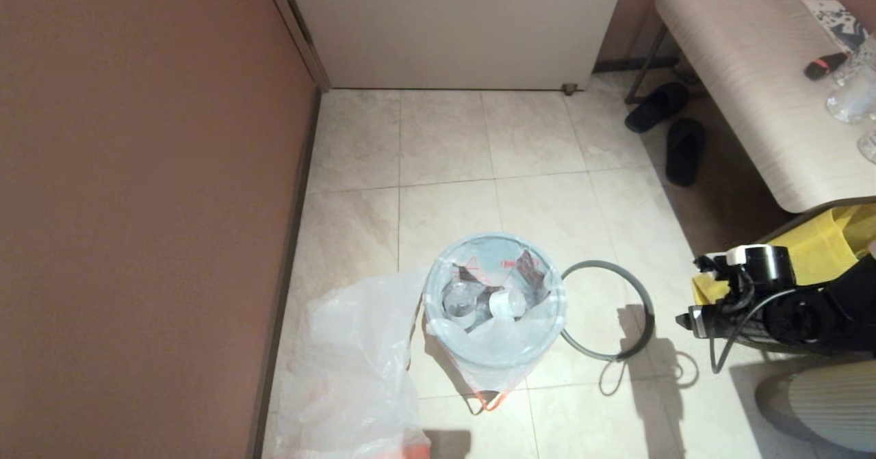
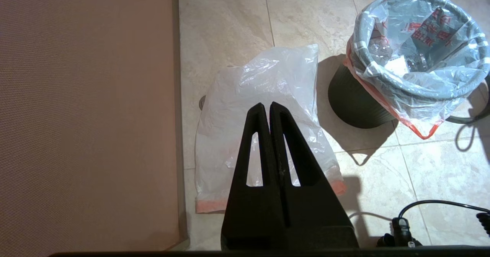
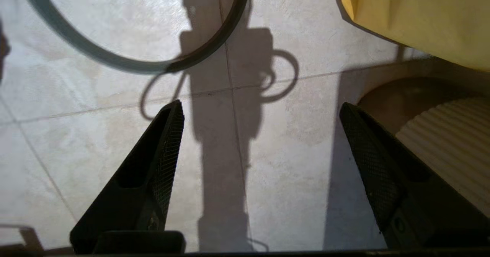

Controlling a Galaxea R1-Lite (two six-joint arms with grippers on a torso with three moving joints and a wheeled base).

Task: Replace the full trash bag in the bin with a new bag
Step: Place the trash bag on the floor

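The black bin [image 1: 479,370] stands on the tiled floor in the middle, lined by the full trash bag [image 1: 494,302]; bottles and wrappers show inside it. Its hem is folded over the rim and an orange drawstring point hangs down the front. The grey ring [image 1: 649,308] lies flat on the floor just right of the bin. The new bag [image 1: 356,370] lies limp to the bin's left, beside the wall. My left gripper [image 2: 266,105] hovers shut and empty above the new bag [image 2: 275,77]. My right gripper [image 3: 260,105] hangs open over bare tiles near the ring [image 3: 115,63].
A brown wall [image 1: 137,206] closes off the left and a white door [image 1: 452,28] the back. A pale table [image 1: 746,69] with glassware, two black slippers [image 1: 657,107] and a yellow fabric bag [image 1: 821,247] are on the right.
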